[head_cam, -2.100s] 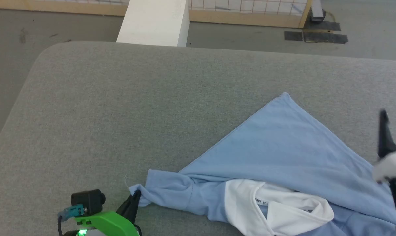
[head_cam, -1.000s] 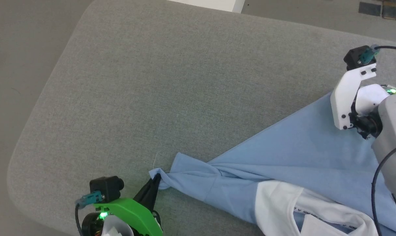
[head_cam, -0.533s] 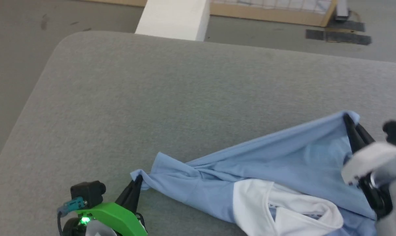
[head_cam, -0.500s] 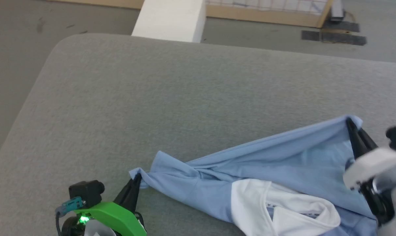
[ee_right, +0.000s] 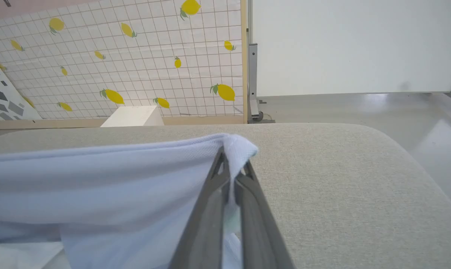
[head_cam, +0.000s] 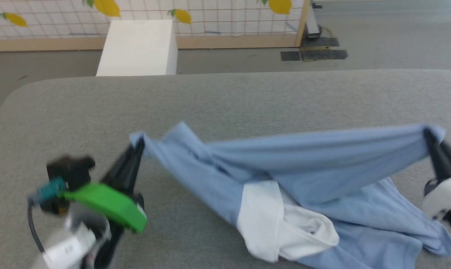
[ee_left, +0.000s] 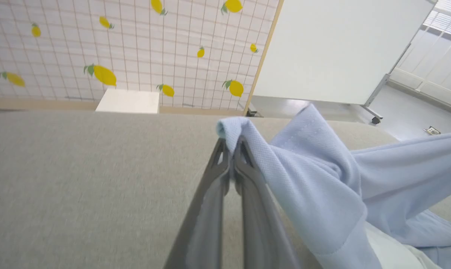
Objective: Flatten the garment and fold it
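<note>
The shirt (head_cam: 307, 157) hung stretched lengthwise from 9 to 3 o'clock over the tabletop (head_cam: 248, 93), its ends pinched tight by the left fingers (head_cam: 136, 148) and the right fingers (head_cam: 430, 139).

grey padded table (head_cam: 248, 93) | lemon-print grid wall (ee_right: 136, 56) | white box (head_cam: 136, 48) | grey floor (head_cam: 397, 37)

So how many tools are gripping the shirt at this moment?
2. The left tool pinches a corner of the shirt at the left side of the head view; the right tool pinches another corner at the right side. The cloth stretches between them.
</note>
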